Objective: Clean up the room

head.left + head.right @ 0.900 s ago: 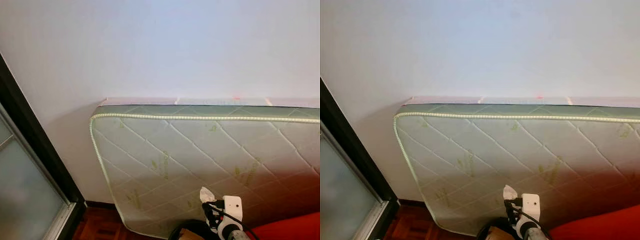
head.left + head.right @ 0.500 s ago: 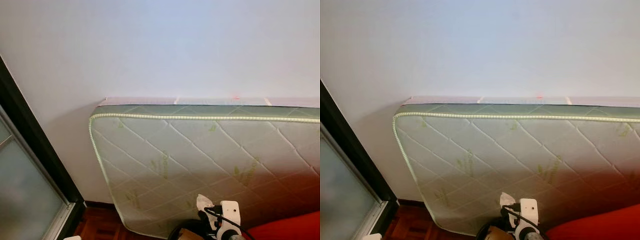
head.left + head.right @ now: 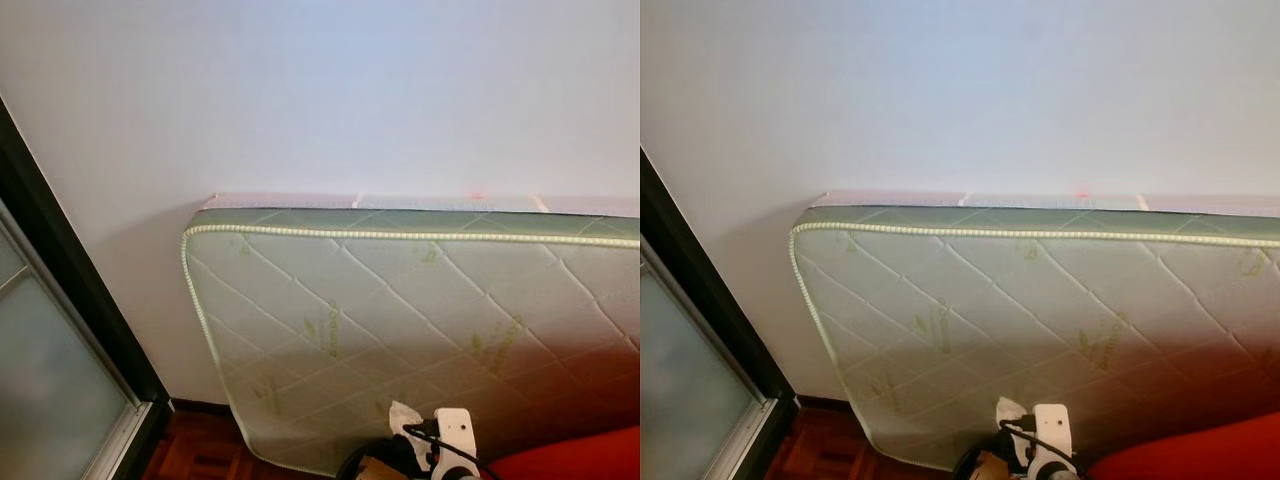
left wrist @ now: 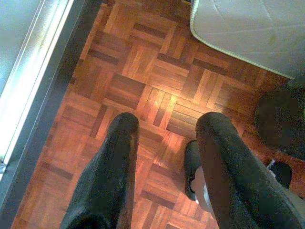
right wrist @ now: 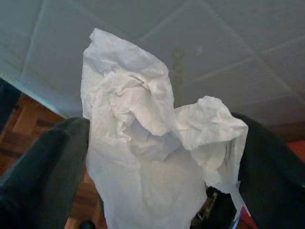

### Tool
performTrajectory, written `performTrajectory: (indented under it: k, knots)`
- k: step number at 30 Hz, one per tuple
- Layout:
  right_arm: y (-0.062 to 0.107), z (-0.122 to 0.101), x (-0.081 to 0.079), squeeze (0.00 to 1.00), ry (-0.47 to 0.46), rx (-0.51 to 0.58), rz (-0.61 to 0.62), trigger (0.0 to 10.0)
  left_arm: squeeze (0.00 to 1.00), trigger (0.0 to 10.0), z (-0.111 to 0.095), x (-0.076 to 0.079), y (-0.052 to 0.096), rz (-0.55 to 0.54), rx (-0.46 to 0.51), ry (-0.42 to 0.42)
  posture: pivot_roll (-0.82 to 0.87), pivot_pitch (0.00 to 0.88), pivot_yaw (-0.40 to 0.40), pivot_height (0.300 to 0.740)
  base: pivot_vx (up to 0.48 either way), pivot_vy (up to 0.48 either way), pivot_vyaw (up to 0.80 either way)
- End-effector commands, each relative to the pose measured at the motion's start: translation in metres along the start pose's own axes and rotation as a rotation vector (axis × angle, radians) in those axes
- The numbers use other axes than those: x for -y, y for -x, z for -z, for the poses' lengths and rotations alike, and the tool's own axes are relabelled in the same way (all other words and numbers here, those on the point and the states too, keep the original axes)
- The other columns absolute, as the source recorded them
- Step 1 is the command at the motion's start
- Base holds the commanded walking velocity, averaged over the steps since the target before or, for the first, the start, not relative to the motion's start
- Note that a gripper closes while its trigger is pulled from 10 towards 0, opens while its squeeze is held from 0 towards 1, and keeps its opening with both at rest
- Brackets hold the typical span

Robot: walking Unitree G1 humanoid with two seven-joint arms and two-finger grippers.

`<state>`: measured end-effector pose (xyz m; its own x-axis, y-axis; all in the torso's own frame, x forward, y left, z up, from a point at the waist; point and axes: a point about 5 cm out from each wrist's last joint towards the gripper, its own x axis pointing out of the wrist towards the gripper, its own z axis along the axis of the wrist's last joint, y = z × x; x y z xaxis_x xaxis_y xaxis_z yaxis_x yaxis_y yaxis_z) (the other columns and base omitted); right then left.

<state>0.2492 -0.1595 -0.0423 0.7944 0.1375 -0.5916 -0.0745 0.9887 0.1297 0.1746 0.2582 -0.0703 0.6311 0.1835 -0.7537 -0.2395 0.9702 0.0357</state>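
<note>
A crumpled white tissue [image 5: 143, 143] is between the two black fingers of my right gripper [image 5: 162, 157], which is wide open. In the left eye view the tissue [image 3: 403, 415] pokes up at the bottom edge, in front of a pale green quilted mattress [image 3: 400, 300] leaning on the wall. Beside it is the white wrist block [image 3: 452, 430] of the right arm. My left gripper [image 4: 167, 121] hangs open above the parquet floor [image 4: 143, 71] with nothing between its fingers.
A dark-framed sliding glass door [image 3: 60, 290] runs down the left side. Something red [image 3: 570, 458] lies at the lower right below the mattress. A dark round object [image 4: 281, 119] stands on the floor near the mattress corner [image 4: 228, 47]. White wall above.
My right gripper has sunk lower and a little to the left with the tissue still in it. The mattress and door stand as before.
</note>
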Motion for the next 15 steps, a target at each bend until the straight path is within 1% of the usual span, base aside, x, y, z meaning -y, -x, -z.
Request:
performTrajectory:
  k: [1,3,4,5,6,8,10,11,12,13,15]
  knots:
    - [0.002,0.009,0.001,1.00,0.022,-0.055,0.019,10.0,0.00,10.0,0.002,0.002,0.000,-0.001,-0.013,-0.003,-0.01,0.000,0.029,0.717,0.000,0.000,0.00]
    - [0.002,0.012,0.003,1.00,0.028,-0.083,0.036,10.0,0.00,10.0,0.002,0.004,0.000,-0.001,-0.015,-0.004,-0.01,0.000,0.029,0.717,0.000,0.000,0.00]
    - [0.003,0.014,0.003,0.98,0.035,-0.103,0.039,10.0,0.00,10.0,0.002,0.005,-0.001,-0.001,-0.016,-0.004,-0.01,0.000,0.029,0.717,0.000,0.000,0.00]
    - [0.003,0.014,0.003,0.98,0.035,-0.103,0.039,10.0,0.00,10.0,0.002,0.005,-0.001,-0.001,-0.016,-0.004,-0.01,0.000,0.029,0.717,0.000,0.000,0.00]
    - [0.003,0.017,0.004,0.00,0.061,-0.134,0.037,10.0,0.00,10.0,0.002,0.006,-0.001,0.000,-0.016,-0.004,-0.01,0.000,0.028,0.717,0.000,0.000,0.00]
    - [0.004,0.021,0.003,0.00,0.060,-0.157,0.035,10.0,0.00,10.0,0.002,0.006,-0.001,0.000,-0.016,-0.004,-0.01,0.000,0.028,0.717,0.000,0.000,0.00]
    - [0.004,0.020,0.001,0.00,0.054,-0.147,0.021,10.0,0.00,10.0,0.003,0.006,-0.001,-0.002,-0.016,-0.004,-0.01,0.000,0.029,0.717,0.000,0.000,0.00]
    - [0.004,0.019,0.000,0.00,0.039,-0.125,0.012,10.0,0.00,10.0,0.004,0.004,0.000,-0.003,-0.017,-0.004,-0.01,0.000,0.029,0.717,0.000,0.000,0.00]
    - [0.002,0.008,-0.006,0.00,-0.057,-0.006,-0.037,10.0,0.00,10.0,0.007,0.000,0.001,-0.007,-0.018,-0.002,-0.01,0.000,0.030,0.717,0.000,0.000,0.00]
    - [0.001,0.006,-0.006,0.00,-0.073,0.012,-0.044,10.0,0.00,10.0,0.007,0.000,0.002,-0.007,-0.019,-0.002,-0.01,0.000,0.030,0.717,0.000,0.000,0.00]
    - [0.001,-0.002,-0.007,0.00,-0.134,0.077,-0.044,10.0,0.00,10.0,0.009,-0.004,0.003,-0.012,-0.020,-0.001,-0.01,0.000,0.032,0.717,0.000,0.000,0.00]
